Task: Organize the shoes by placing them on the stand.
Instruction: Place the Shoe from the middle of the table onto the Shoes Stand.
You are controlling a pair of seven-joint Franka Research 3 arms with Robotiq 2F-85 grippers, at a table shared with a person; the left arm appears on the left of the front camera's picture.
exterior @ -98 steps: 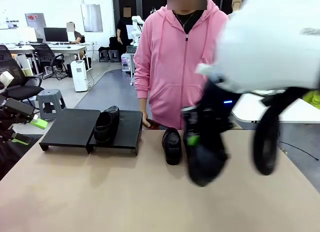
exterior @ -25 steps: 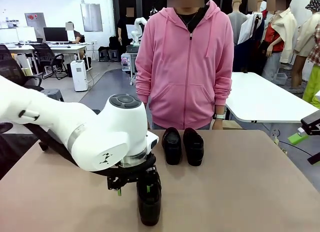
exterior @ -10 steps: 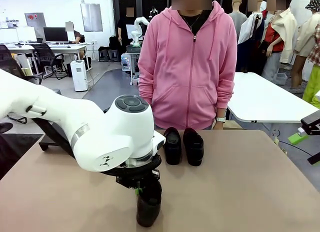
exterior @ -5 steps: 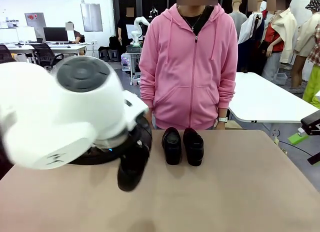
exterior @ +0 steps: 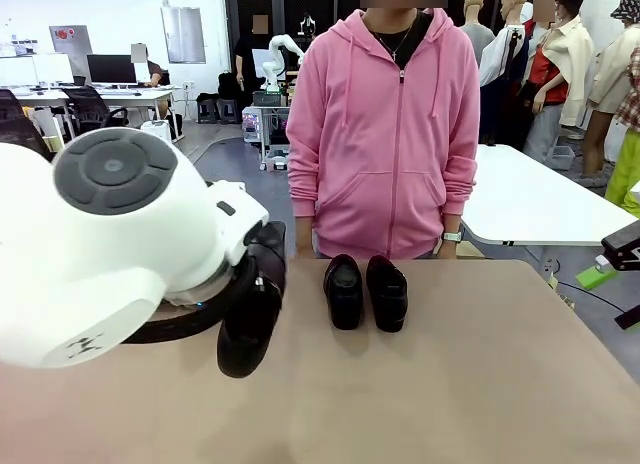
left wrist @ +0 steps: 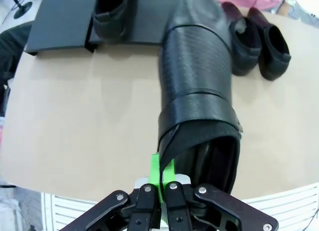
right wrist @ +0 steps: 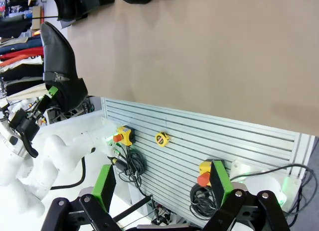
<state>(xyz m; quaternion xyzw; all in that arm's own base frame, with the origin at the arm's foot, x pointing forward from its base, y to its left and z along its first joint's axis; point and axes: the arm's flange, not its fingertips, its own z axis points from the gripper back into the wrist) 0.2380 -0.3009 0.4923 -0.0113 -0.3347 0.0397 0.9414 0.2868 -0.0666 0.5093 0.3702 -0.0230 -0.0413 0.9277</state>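
Left gripper (left wrist: 162, 172) clamps the heel rim of a shiny black leather slip-on shoe (left wrist: 199, 86), aloft over the tan table (left wrist: 89, 116) near the flat matte-black stand (left wrist: 57, 22); right gripper (right wrist: 162, 183) gapes empty.

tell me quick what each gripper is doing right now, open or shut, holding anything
left gripper: shut on the black shoe, pinching its heel rim.
right gripper: open, holding nothing.

Left gripper (left wrist: 162, 172) has lifted the shoe (exterior: 247, 329) off the table (exterior: 480, 384) by its near edge and swung it up and left, so it's hanging in mid-air now. The pair (exterior: 365, 292) by the far edge is complete, and the person (exterior: 395, 134) has shuffled right a bit.
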